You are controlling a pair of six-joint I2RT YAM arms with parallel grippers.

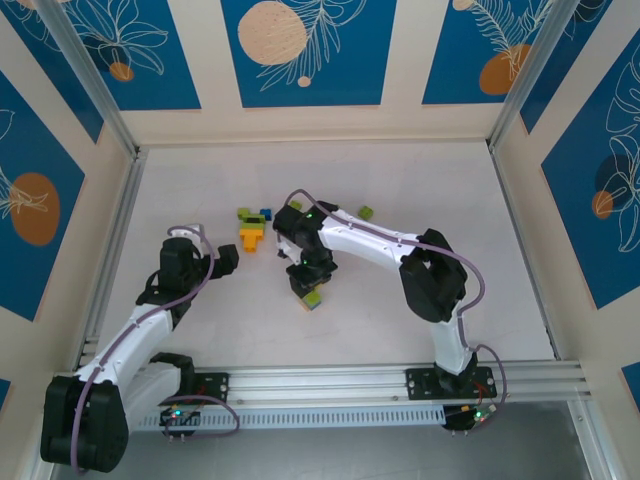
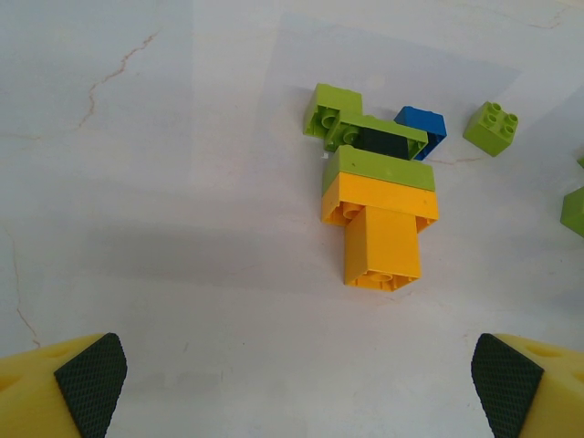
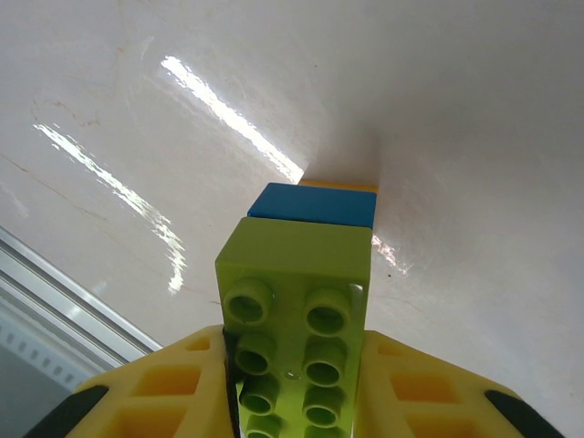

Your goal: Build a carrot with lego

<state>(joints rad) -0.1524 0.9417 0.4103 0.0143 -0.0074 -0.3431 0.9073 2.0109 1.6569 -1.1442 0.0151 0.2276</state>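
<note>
My right gripper [image 3: 297, 365] is shut on a long lime green lego brick [image 3: 297, 301], studs facing the camera. A blue brick [image 3: 315, 205] and a sliver of an orange one [image 3: 339, 185] sit at its far end. From above, this gripper [image 1: 308, 286] holds the brick [image 1: 313, 299] low over the table's middle. A partly built carrot lies flat: orange bricks [image 2: 383, 239] topped by a lime brick [image 2: 379, 169]. From above it lies at the table's centre left [image 1: 251, 236]. My left gripper [image 2: 294, 383] is open, just short of the orange end, with nothing between its pads [image 2: 87, 376].
Loose lego lies just past the carrot: lime bricks [image 2: 333, 109], a dark brick [image 2: 388, 142], a blue brick [image 2: 423, 128] and a small lime one [image 2: 491, 126]. Another lime brick [image 1: 366, 212] lies behind the right arm. Side walls and a front rail [image 1: 330, 385] bound the white table.
</note>
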